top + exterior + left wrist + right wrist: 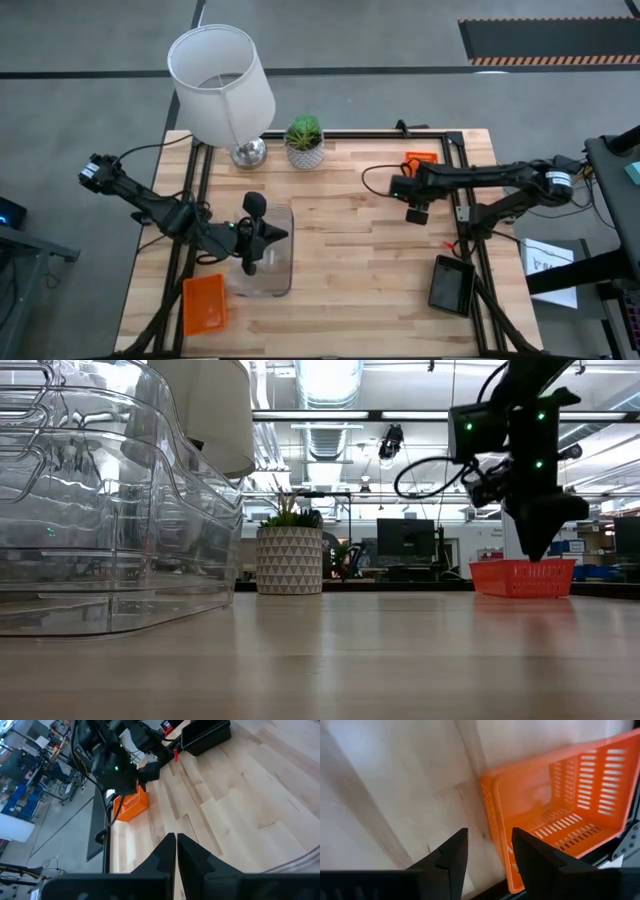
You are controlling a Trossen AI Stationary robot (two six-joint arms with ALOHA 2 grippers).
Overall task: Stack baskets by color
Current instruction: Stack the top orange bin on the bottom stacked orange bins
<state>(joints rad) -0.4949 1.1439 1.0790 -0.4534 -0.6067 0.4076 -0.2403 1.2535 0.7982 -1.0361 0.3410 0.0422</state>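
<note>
High view: an orange basket (pixel 421 159) sits at the worktop's (pixel 360 260) far edge, the right gripper (pixel 417 213) beside it, fingers open and empty. Clear baskets (pixel 262 252), seemingly nested, lie under the shut left gripper (pixel 250 266); another orange basket (pixel 204 304) and a black basket (pixel 451 284) rest nearer.

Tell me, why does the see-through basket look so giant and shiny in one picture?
In the low view the clear basket sits right by the camera, so it looms huge, catching ceiling-light glints; in the high view it looks small and nearly invisible against the table.
</note>
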